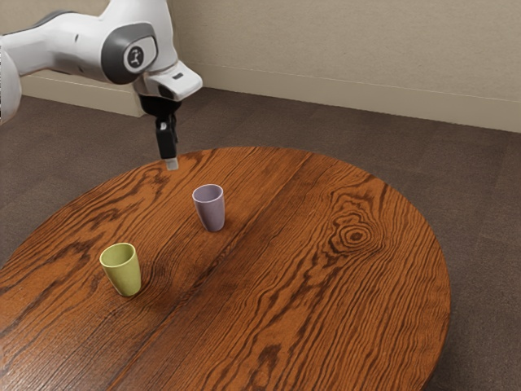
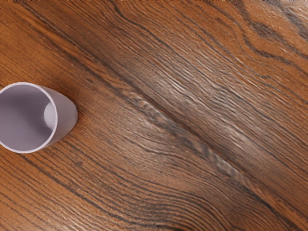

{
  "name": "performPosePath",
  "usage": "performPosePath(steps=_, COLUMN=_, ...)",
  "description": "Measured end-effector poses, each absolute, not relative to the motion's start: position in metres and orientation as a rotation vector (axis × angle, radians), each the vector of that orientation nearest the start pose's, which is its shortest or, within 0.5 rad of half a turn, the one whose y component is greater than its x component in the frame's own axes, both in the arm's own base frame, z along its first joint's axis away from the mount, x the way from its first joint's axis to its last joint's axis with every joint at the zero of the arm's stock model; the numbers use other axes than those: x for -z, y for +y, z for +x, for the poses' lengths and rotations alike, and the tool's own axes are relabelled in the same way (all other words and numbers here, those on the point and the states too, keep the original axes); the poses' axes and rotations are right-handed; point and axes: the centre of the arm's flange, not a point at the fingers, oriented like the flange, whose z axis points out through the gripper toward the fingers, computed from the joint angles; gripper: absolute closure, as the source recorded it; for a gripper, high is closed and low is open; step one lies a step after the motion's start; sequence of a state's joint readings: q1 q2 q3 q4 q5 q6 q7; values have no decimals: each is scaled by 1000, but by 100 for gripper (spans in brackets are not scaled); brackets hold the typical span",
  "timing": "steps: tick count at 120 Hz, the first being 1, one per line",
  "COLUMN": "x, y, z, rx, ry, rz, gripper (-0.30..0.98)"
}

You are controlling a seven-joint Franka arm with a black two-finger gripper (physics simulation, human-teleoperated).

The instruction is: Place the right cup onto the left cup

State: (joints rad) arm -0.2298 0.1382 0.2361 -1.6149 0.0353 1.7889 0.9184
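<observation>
The gripper [image 1: 172, 164] hangs above the table [image 1: 326, 326], near the purple cup [image 1: 212, 210] and higher than its rim; whether it is set wide or narrow, I cannot tell. That cup stands upright, mouth up, its shaded inner wall on view from the wrist (with a paler patch deep inside). The green cup [image 1: 124, 273], also upright and open-mouthed, stands apart from the purple cup, toward the exterior view's left and nearer that camera.
</observation>
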Motion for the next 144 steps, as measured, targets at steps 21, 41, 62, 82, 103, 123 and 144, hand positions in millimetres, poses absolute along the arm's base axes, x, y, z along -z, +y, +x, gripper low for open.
performPosePath(steps=21, x=-501, y=10, z=628, rx=-21, ry=1331, rz=-2808, gripper=0)
performPosePath(steps=41, x=-448, y=37, z=662, rx=-44, ry=1279, rz=-2840, gripper=0)
performPosePath(steps=62, x=-412, y=50, z=697, rx=-50, ry=1273, rz=-2818, gripper=0)
performPosePath(steps=82, x=-377, y=62, z=718, rx=-73, ry=1283, rz=-2799, gripper=0)
performPosePath(steps=103, x=-365, y=47, z=732, rx=-60, ry=1337, rz=-2756, gripper=0)
performPosePath(steps=123, x=-343, y=43, z=732, rx=-75, ry=1359, rz=-2764, gripper=1)
performPosePath(steps=144, x=-328, y=41, z=734, rx=-69, ry=1371, rz=-2761, gripper=23)
